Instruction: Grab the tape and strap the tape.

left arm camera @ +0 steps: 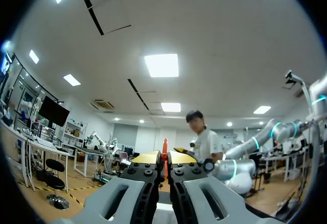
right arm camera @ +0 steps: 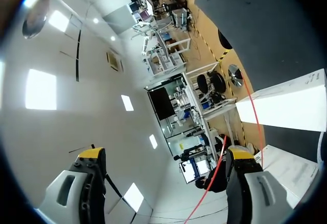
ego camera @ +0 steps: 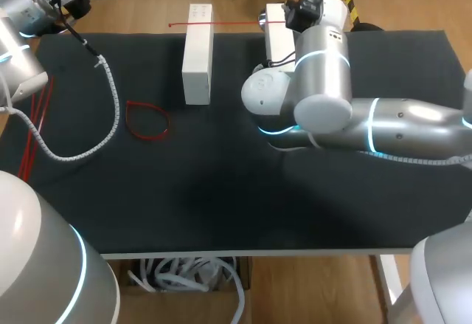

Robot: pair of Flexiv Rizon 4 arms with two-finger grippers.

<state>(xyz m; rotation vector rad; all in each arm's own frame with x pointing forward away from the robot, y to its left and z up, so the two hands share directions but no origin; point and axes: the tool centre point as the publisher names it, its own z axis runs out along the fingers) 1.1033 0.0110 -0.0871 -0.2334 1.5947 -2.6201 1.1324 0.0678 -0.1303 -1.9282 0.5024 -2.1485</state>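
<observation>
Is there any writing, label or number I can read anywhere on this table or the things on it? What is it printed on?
No text can be read in any view.
White box: a few small dark marks at the far end of its top, too small to read.
Second white box: no print shows on it.

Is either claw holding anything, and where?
The left gripper seems to pinch a red strip near its end. The right gripper is open, holding nothing.

Two white boxes (ego camera: 198,52), one red tape loop (ego camera: 147,121)
</observation>
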